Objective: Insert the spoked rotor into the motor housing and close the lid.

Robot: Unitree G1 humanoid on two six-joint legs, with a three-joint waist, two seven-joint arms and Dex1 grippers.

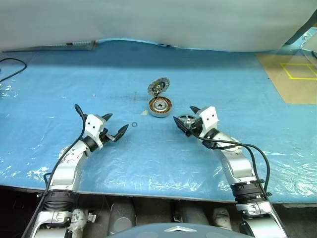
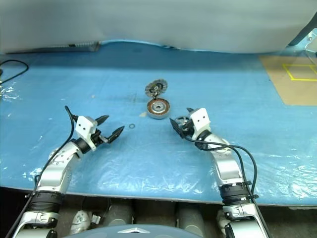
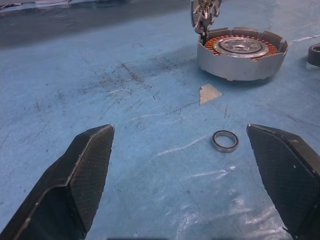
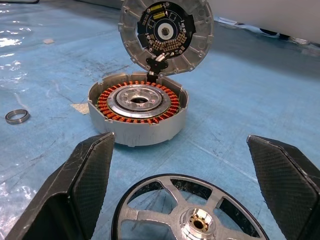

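Jaws of both grippers stand wide apart and empty: the left gripper (image 1: 113, 130) near a loose washer ring (image 3: 225, 141), the right gripper (image 4: 182, 190) straddling the spoked rotor (image 4: 192, 212), which lies flat on the blue-covered counter (image 1: 59, 89). Just beyond sits the motor housing (image 4: 137, 112), copper windings exposed, with the lid (image 4: 166, 35) standing upright at its far edge. Rotor judged rigid, light, smooth metal, liable to slip; best pinched across the thin rim or by a spoke, then lowered level onto the housing's centre
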